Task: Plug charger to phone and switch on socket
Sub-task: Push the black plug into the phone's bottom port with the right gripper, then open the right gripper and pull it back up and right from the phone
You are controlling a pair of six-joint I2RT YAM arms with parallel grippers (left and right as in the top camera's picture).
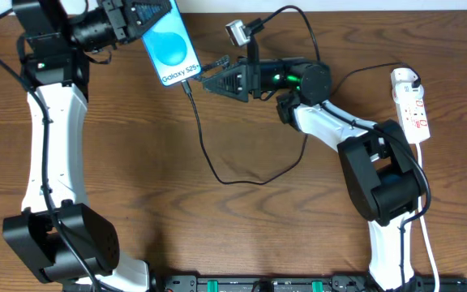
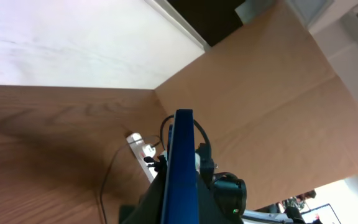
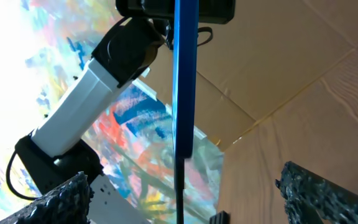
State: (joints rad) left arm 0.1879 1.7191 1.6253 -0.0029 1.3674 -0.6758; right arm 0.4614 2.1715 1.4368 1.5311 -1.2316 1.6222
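Overhead alone shows the phone (image 1: 169, 49) face-on, clamped in the left claw (image 1: 136, 23); both wrist views catch only its edge. The right claw (image 1: 207, 75) stands released, just beside the charger (image 1: 217, 166) tip at the phone's lower end.

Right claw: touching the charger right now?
Apart. Right wrist view: right claw open, fingers wide either side of the charger running from the phone, clear gaps both sides.

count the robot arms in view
2. The left arm rises along the left side, the left gripper shut on the phone near the top edge. The right arm reaches in from the right, the right gripper open at the phone's lower end. None seems hidden.
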